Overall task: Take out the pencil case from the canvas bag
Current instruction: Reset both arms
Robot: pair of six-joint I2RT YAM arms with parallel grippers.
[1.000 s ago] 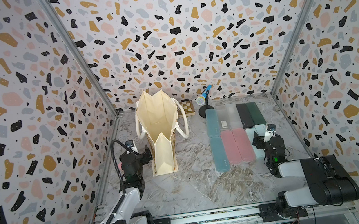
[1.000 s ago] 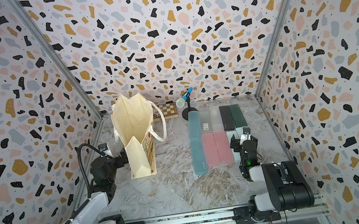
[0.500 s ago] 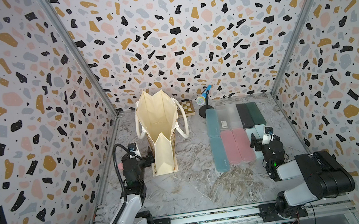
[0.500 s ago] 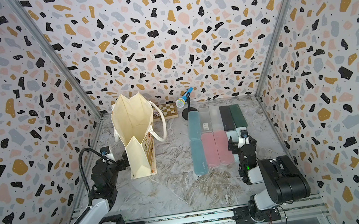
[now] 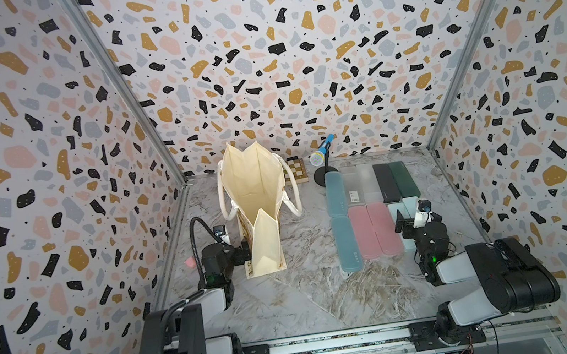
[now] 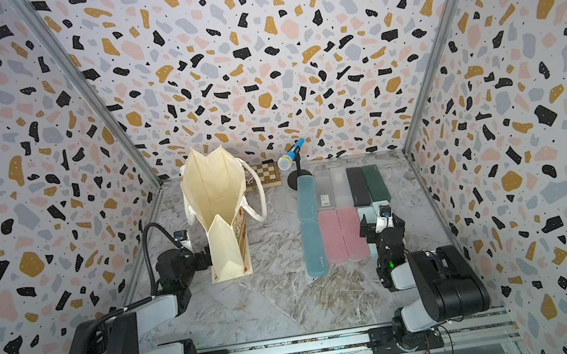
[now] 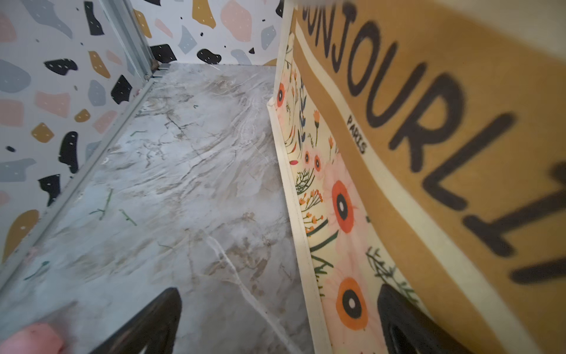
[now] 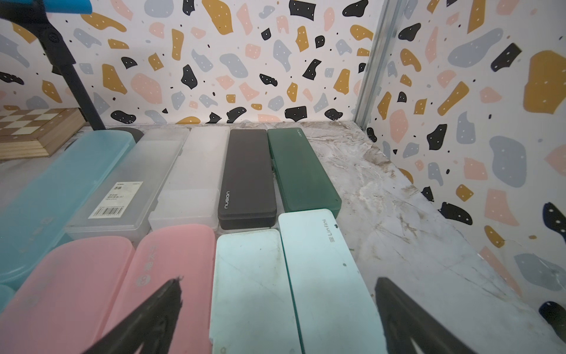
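The canvas bag [image 5: 256, 196] [image 6: 215, 194] stands upright and open at the table's left-middle; in both top views its inside shows only cream cloth. Its floral face with the tan lettered band [image 7: 428, 153] fills the right half of the left wrist view. My left gripper [image 5: 243, 254] [image 7: 278, 309] is open low beside the bag's near corner, one finger in front of that face. Several pencil cases lie in rows right of the bag: teal [image 5: 336, 193], pink [image 5: 371, 233], black [image 8: 248, 177], green [image 8: 301, 171] and mint [image 8: 251, 275]. My right gripper [image 5: 407, 223] [image 8: 277, 294] hangs open over the mint ones, holding nothing.
A small chessboard box [image 5: 294, 174] and a blue toy microphone on a black stand [image 5: 321, 150] sit by the back wall. A small pink thing [image 5: 189, 261] lies by the left wall. Patterned walls close in three sides.
The left arm's elbow has folded up at the front while its gripper stays by the bag. The right jaws have widened slightly. The bag has shifted slightly right; the cases have not moved.
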